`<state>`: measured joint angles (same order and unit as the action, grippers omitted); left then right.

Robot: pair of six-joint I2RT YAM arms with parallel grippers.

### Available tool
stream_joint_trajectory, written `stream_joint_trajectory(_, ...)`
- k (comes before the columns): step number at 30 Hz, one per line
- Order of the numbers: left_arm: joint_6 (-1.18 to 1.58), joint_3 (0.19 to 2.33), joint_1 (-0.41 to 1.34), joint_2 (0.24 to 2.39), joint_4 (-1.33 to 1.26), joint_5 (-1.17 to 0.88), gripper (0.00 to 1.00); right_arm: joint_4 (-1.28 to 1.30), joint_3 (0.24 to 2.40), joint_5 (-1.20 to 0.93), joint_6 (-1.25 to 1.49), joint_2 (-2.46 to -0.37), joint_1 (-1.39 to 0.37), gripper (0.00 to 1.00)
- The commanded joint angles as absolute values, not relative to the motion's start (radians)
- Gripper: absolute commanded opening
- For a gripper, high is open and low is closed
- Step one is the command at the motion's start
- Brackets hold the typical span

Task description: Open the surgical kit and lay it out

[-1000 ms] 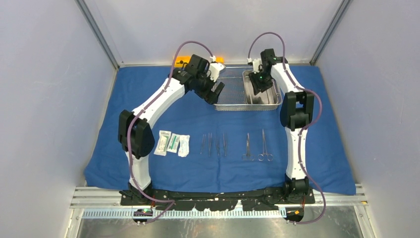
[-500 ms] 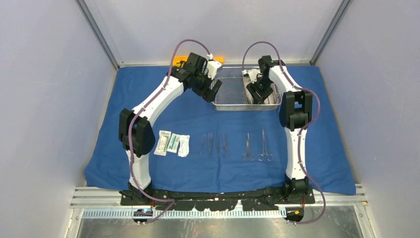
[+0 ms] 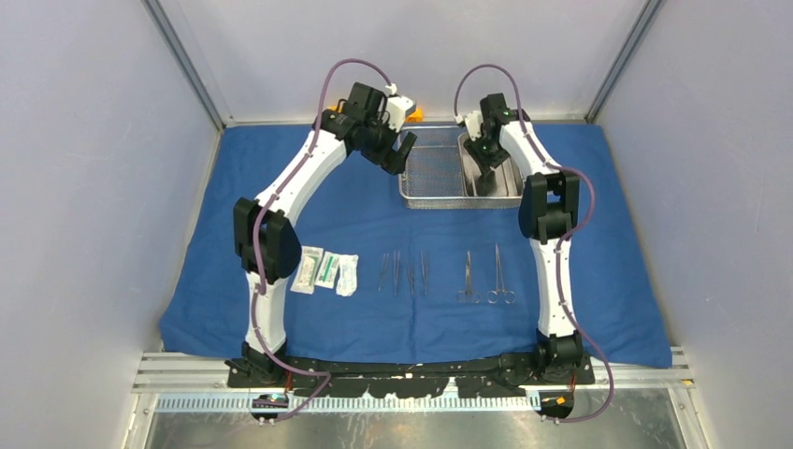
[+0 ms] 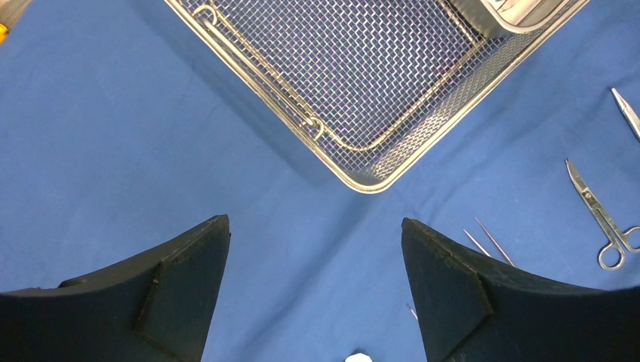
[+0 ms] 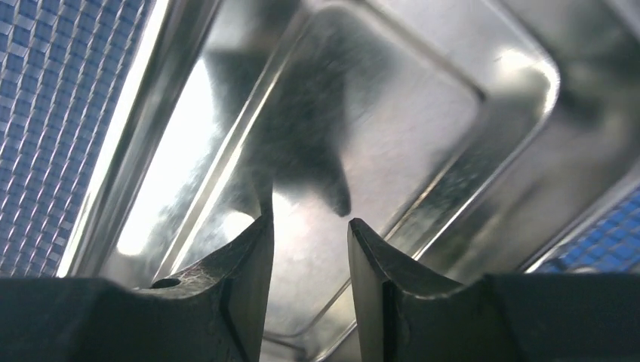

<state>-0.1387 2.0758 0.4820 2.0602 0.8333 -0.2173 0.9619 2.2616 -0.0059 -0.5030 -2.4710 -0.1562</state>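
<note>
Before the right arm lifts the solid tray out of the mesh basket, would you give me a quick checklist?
1. Left gripper open and empty, short of the mesh basket corner: ok.
2. Right gripper inside the solid tray, jaws apart: ok.
3. Tray wall between those jaws: not ok, only floor shows in the gap.
4. Instruments lie on the blue cloth, apart from the basket: ok.
5. Packets lie in a row left of them: ok.
</note>
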Motion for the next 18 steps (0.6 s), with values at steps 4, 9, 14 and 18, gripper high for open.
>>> stream_joint_trajectory(4,-0.184,2.133,0.474,2.066,0.870,-0.188,0.86,0.913,2.364,-0.060,-0.447,-2.499,-0.142,0.44)
stream_joint_trajectory(9,-0.192,2.142,0.469,2.064,0.868,-0.190,0.86,1.051,2.333,-0.264,-0.498,-2.422,-0.143,0.46)
stream_joint_trajectory(14,-0.179,2.129,0.469,2.056,0.857,-0.206,0.86,1.190,2.305,-0.353,-0.581,-2.379,-0.142,0.46)
stream_joint_trajectory(18,-0.169,2.112,0.469,2.047,0.849,-0.217,0.86,1.210,2.250,-0.372,-0.634,-2.351,-0.143,0.46)
